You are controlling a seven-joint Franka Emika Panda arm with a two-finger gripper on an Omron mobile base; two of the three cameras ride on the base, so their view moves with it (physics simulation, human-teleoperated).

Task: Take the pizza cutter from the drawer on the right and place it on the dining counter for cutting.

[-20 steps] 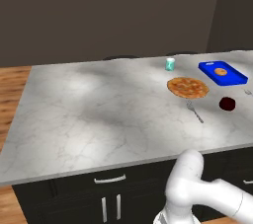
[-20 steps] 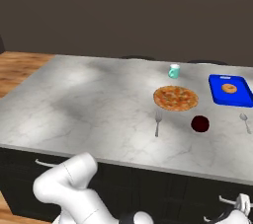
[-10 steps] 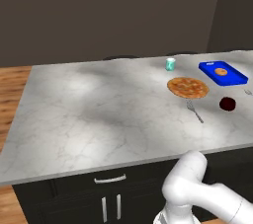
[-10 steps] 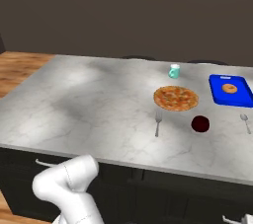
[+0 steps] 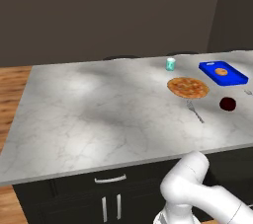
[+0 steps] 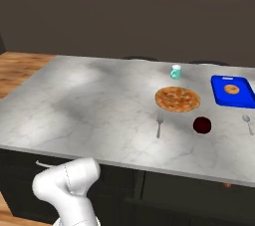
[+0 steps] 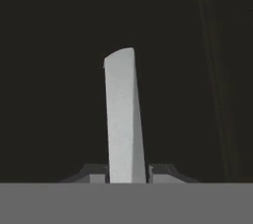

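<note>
Looking along the two-finger gripper (image 7: 127, 173): clamped together on a pale grey, flat, round-topped bar (image 7: 122, 114), with one dark fingertip (image 7: 94, 173) pressed against each side of its lower end. Standing upright against near-black surroundings, this is a cabinet handle, not the pizza cutter's handle. From the base cameras, facing the dining counter (image 5: 99, 109) (image 6: 89, 105), a large light grey-white marble-veined slab over black cabinet fronts, with a short silver handle (image 5: 110, 179) on the front below the slab's near edge. Lying flat on the slab towards its far right part: a round orange-topped pizza (image 5: 188, 87) (image 6: 178, 99). Just behind the pizza, apart from it, a small teal cup (image 5: 170, 64) (image 6: 175, 72) standing upright. To the pizza's right, a rectangular blue tray (image 5: 210, 67) (image 6: 244, 101) holding one small round orange pastry (image 5: 221, 71) (image 6: 231, 89). In front of the pizza, a silver fork (image 5: 195, 112) (image 6: 159, 125), and just beside that a dark red round object (image 5: 228, 103) (image 6: 201, 125), too small to identify. Near the right edge, in front of the tray, a silver spoon (image 6: 247, 123). Low in front of the cabinet fronts, below the slab's level, the white arm (image 5: 197, 193) (image 6: 69, 185). Beyond the counter's left end, brown wooden floor (image 5: 12, 75) (image 6: 20, 65).
</note>
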